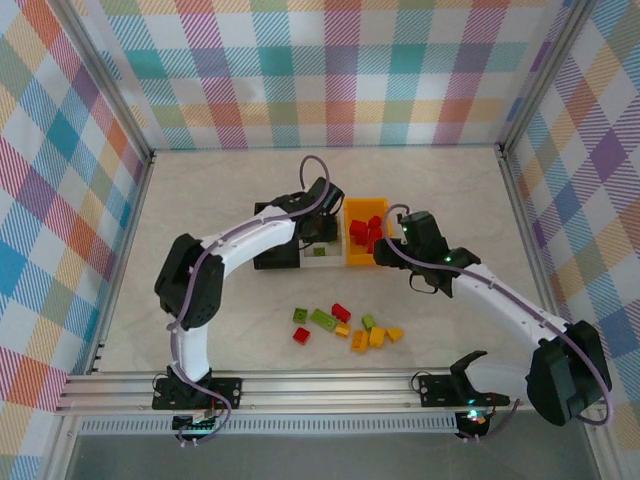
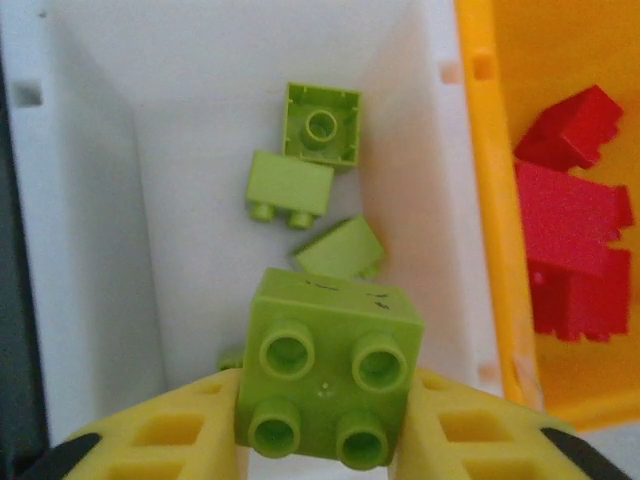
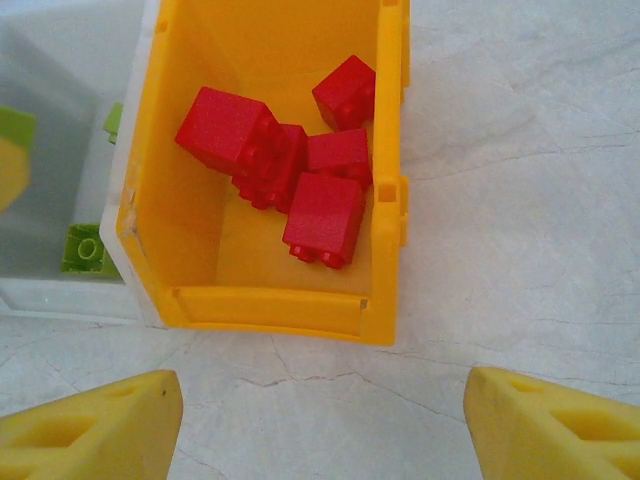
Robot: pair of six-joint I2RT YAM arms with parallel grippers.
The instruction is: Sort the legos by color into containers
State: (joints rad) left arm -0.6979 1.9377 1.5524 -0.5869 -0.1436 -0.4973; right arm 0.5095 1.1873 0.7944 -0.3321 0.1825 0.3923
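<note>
Over smooth white bin [image 2: 170, 80], left gripper [image 2: 326, 432] pinches square bumpy green brick [image 2: 330, 325]. At 12 o'clock of wide-apart right gripper [image 3: 322, 420], shiny orange bin [image 3: 270, 311] holds blocky red bricks [image 3: 325, 212].

A pale cream, faintly marbled counter [image 1: 220, 190] sits inside three walls of pastel plaid fabric: back [image 1: 330, 70], left [image 1: 50, 200] and right [image 1: 600, 200]. Silver aluminium rails [image 1: 320, 385] run along its near edge. The light is even and soft.
</note>
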